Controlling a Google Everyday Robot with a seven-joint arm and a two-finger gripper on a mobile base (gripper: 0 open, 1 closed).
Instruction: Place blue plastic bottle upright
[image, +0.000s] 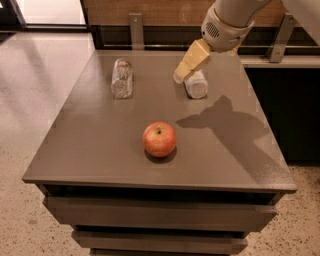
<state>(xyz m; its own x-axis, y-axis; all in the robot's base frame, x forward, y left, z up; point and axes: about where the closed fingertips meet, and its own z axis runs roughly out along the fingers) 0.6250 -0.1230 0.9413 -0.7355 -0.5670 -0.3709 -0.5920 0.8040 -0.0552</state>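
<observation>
The blue plastic bottle (196, 85), clear with a white and pale label, lies on its side at the back right of the grey table (100, 145). Its far end is hidden behind my gripper. My gripper (181, 74), tan with a white wrist, hangs just above the bottle's far left end, slanting down to the left. I cannot tell whether it touches the bottle.
A crinkled clear bottle without a label (122, 77) lies on its side at the back left. A red apple (159, 139) stands near the table's middle front. A dark counter and rail run behind the table, with a metal post (134, 30) at the back.
</observation>
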